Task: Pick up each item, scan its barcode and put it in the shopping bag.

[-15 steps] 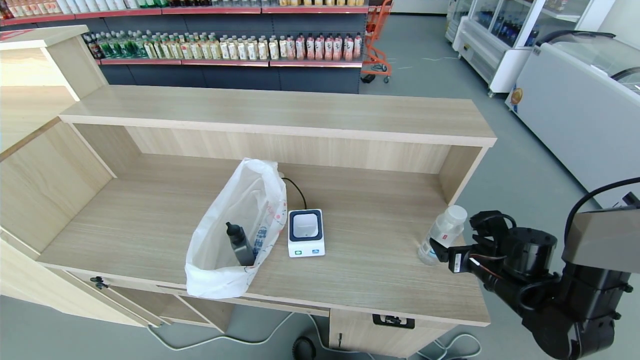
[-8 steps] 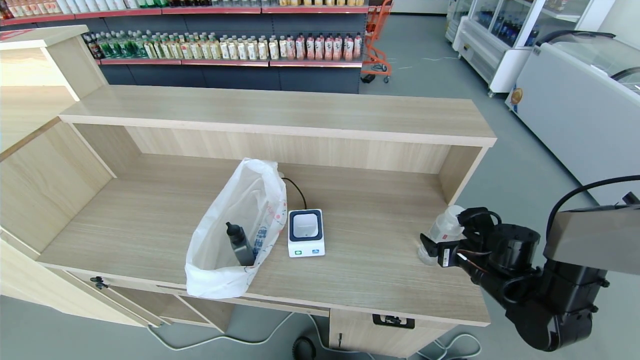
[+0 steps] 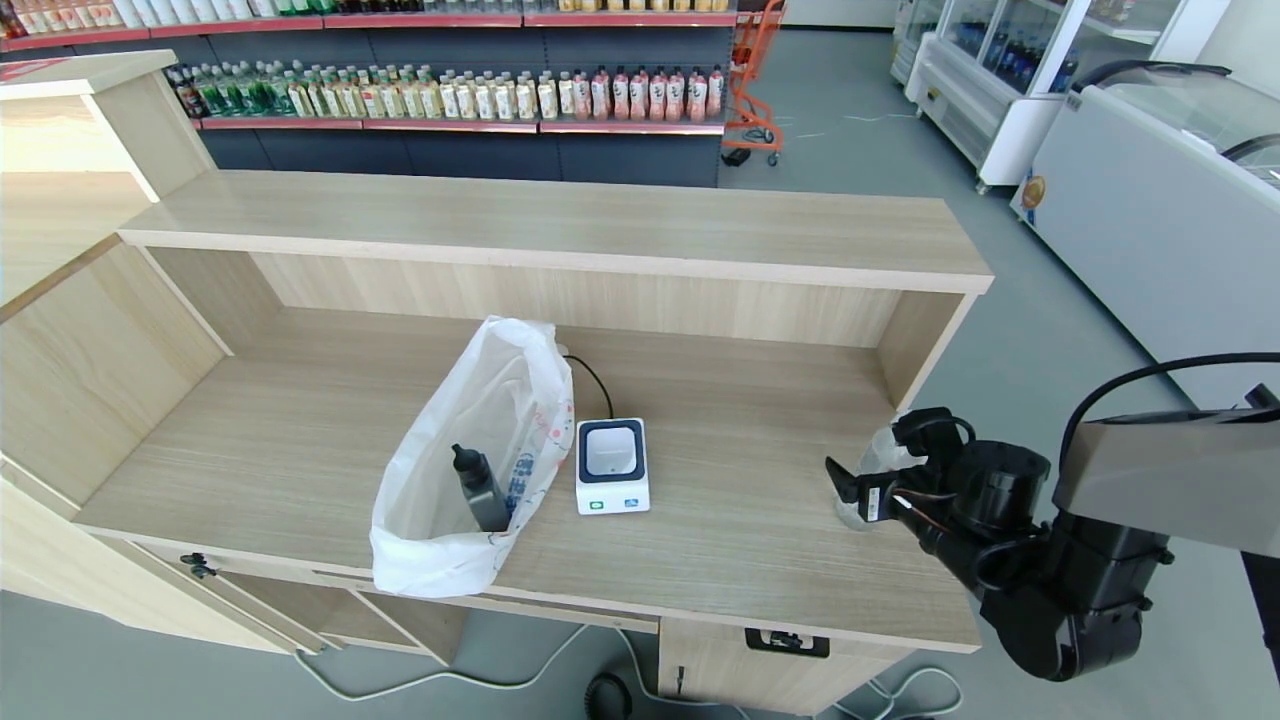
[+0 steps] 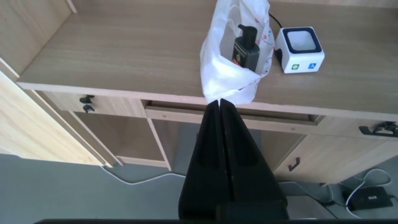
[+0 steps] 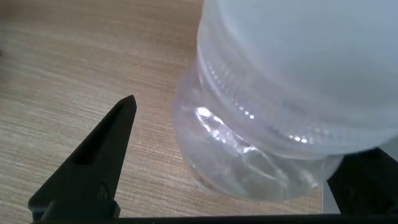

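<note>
A clear plastic bottle [image 3: 876, 452] with a white cap stands near the right end of the wooden counter [image 3: 720, 560]. My right gripper [image 3: 866, 478] is open around it; in the right wrist view the bottle [image 5: 273, 124] sits between the two black fingers [image 5: 93, 168]. A white shopping bag [image 3: 465, 450] stands open at the counter's middle with a dark bottle [image 3: 481, 490] inside. A white barcode scanner [image 3: 612, 465] sits just right of the bag. My left gripper [image 4: 220, 104] is shut and empty, raised in front of the counter, higher than the counter top.
The counter has a raised back shelf [image 3: 560, 225] and a side wall [image 3: 925, 340] close behind the clear bottle. A black cable [image 3: 595, 380] runs from the scanner to the back. Bare countertop lies between scanner and bottle.
My right arm has moved left toward the clear bottle, so the open fingers now straddle it and hide most of it. The bag, scanner and bottle have not moved.
</note>
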Robot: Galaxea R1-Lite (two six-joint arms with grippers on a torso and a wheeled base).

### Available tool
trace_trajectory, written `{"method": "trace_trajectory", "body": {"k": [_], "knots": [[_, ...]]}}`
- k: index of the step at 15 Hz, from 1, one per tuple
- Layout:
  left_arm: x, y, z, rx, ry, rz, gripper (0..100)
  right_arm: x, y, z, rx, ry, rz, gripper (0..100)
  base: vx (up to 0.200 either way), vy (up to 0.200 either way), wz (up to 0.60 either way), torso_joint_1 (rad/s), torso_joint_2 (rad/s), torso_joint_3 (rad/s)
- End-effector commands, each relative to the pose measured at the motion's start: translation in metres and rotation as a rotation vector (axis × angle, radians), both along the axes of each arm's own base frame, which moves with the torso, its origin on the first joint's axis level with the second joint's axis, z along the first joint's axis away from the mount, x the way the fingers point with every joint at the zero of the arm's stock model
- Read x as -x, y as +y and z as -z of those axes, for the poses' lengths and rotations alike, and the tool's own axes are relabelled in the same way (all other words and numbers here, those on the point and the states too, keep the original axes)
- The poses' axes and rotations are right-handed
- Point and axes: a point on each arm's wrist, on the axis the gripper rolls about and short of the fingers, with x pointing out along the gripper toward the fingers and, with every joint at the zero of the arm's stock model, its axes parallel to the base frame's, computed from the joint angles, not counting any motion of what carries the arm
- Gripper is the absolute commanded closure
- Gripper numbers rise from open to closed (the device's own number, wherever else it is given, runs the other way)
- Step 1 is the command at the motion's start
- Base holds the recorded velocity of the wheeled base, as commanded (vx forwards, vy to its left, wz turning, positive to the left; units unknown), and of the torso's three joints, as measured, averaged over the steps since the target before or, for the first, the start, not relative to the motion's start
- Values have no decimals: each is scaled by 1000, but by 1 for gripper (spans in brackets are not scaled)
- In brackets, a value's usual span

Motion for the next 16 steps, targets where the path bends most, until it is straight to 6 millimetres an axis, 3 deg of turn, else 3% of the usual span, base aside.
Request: {"method": "trace_trajectory", "body": {"k": [1,4,5,16], "knots": [[0,0,0,0,0,0,100,-4,2,4,-1,-1,-15,0,0,0,0,0,0,0],[0,0,0,0,0,0,100,-11,2,5,9,-16,-35,0,0,0,0,0,0,0],[0,0,0,0,2,0,100,-11,3,7,9,-15,-35,100,0,0,0,0,0,0],[0,0,0,0,0,0,100,-10,2,3,21,-23,-57,100,0,0,0,0,0,0]]}}
